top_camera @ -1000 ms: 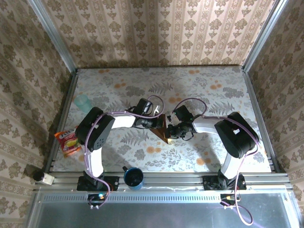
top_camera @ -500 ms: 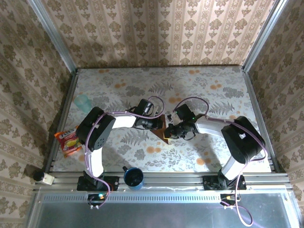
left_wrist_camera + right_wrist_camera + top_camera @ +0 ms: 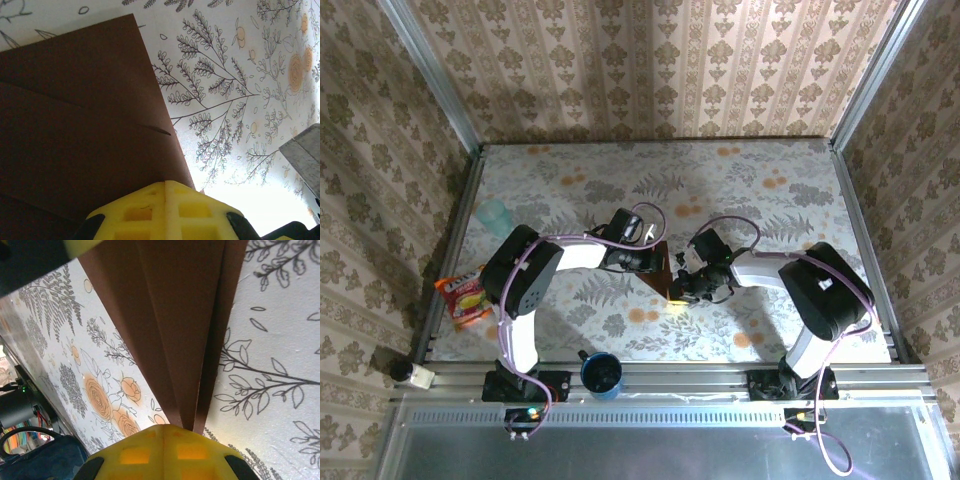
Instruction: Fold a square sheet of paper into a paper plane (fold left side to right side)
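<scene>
The paper plane sits pinched from both sides near the middle of the table. It is one piece of dark reddish-brown paper, folded into layers. The left gripper is clamped shut on its left edge; in the left wrist view the paper runs straight down into the yellow pads, which cover its lower edge. The right gripper is closed on the paper too, and in the right wrist view the creased layers narrow into its yellow pads. The very tip is buried there and cannot be made out.

From above, both wrists crowd over the paper, so just a dark wedge shows between them. A grey shape cuts into the right edge of the left wrist view, too cropped to name.

That makes two grippers and one paper. There are two cups: a blue cup at the near edge and a pale green cup by the left edge. One orange snack packet lies at the left edge.
</scene>
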Robot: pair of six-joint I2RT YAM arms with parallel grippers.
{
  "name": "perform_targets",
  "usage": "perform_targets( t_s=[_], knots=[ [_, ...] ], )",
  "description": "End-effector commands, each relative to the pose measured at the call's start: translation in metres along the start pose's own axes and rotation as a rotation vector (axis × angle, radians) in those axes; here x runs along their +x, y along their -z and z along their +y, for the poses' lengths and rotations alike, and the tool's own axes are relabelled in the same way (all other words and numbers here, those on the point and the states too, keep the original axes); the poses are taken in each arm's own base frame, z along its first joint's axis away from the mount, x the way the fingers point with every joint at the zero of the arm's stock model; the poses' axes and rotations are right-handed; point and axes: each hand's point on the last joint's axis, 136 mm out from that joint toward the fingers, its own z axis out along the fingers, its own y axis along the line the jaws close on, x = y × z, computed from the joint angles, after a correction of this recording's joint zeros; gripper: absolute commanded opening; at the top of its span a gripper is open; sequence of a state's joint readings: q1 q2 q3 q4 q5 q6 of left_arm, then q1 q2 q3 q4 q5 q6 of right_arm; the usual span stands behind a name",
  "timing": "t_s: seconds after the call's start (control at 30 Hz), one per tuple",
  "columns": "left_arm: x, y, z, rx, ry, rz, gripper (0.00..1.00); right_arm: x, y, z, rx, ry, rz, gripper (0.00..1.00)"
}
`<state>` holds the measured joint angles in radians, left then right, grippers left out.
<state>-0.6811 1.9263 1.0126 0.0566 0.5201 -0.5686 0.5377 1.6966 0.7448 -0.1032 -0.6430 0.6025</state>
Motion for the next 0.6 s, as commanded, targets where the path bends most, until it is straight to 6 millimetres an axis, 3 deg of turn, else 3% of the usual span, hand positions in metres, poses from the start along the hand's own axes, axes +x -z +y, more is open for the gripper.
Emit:
perform_targets(
  t_s=[0.0,0.33,0.57],
  knots=[
    [0.019,-0.006,0.023,-0.082,0.049,0.046,0.0,0.007,-0.004,-0.011,0.01,-0.033,0.022,0.0],
    [0.019,-0.006,0.026,-0.091,0.058,0.045,0.0,0.023,-0.009,-0.028,0.028,-0.081,0.056,0.0],
    [0.017,-0.005,0.025,-0.086,0.056,0.038,0.0,0.03,-0.002,-0.015,-0.047,-0.092,0.05,0.0]
  ],
)
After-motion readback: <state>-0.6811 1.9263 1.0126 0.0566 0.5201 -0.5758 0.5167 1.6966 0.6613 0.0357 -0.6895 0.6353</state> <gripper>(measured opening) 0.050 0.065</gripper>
